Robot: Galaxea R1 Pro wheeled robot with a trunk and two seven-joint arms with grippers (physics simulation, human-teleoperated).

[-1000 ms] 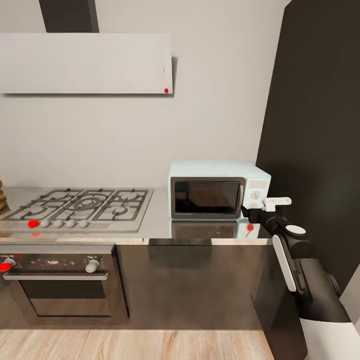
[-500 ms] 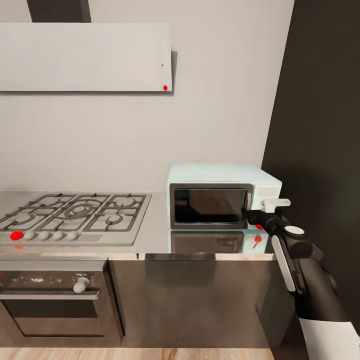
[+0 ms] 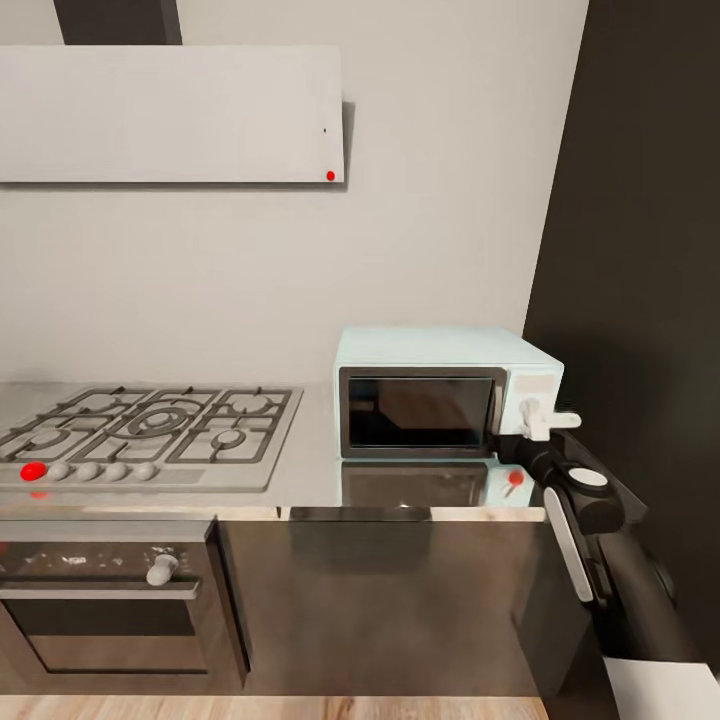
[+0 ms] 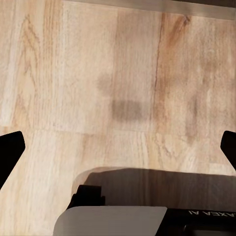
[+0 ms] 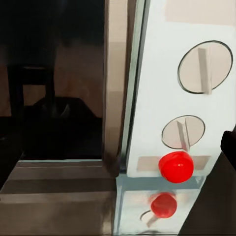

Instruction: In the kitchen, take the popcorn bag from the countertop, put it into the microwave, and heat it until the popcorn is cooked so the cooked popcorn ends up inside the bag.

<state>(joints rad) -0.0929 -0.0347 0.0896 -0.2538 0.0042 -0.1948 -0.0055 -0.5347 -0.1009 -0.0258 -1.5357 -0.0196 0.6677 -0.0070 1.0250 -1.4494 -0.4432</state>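
The microwave [image 3: 445, 390] stood right of centre on the surface [image 3: 310, 465], door closed. The right gripper [image 3: 540, 418] was at its knob panel; I could not tell its spread. The door looked stiff, best taken at its right edge.

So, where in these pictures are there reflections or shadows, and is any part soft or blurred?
Head view: the countertop mirrors the microwave below its dark door, and the render is a little soft overall. Right wrist view: the glass door shows dim reflections, and the red button is mirrored on the worktop beneath it. Left wrist view: a blurred dark shadow lies on the wooden floor.
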